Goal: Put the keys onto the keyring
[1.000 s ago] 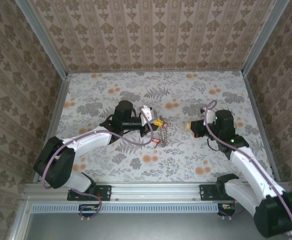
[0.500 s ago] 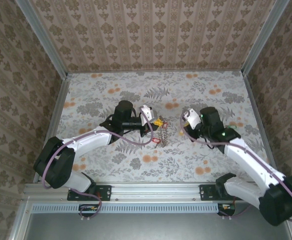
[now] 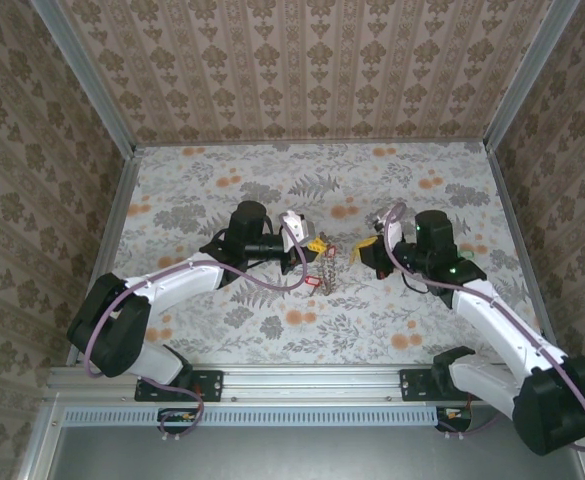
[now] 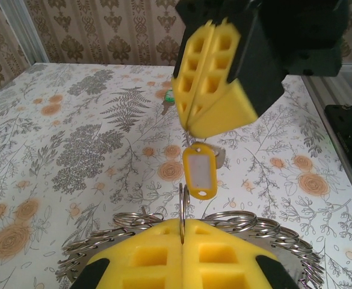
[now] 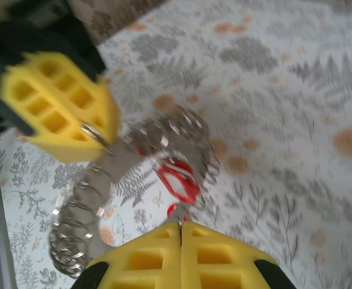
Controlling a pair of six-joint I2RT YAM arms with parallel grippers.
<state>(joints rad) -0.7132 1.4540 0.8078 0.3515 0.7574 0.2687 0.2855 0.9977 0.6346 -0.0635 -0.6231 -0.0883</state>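
**Yellow-tagged key near the ring, not yet threaded**

My left fingers (image 4: pixel 139 259) are pressed shut on one upright ring of the long silvery chain of small metal rings (image 4: pixel 248 224), the rest of which bunches to either side of them above the floral-patterned surface (image 4: pixel 73 132). My right fingers (image 4: pixel 224 90) are closed too, pinching the top of a small key with a yellow plastic tag (image 4: pixel 200 174). It hangs a few centimetres away from that held ring, not touching it. I judge this key is not on yet. A red-tagged key (image 5: pixel 177 179) sits against the chain, but through the blur I cannot tell whether it is threaded. A small green-headed key (image 4: pixel 169 94) lies on the surface beyond, apparently left to do.
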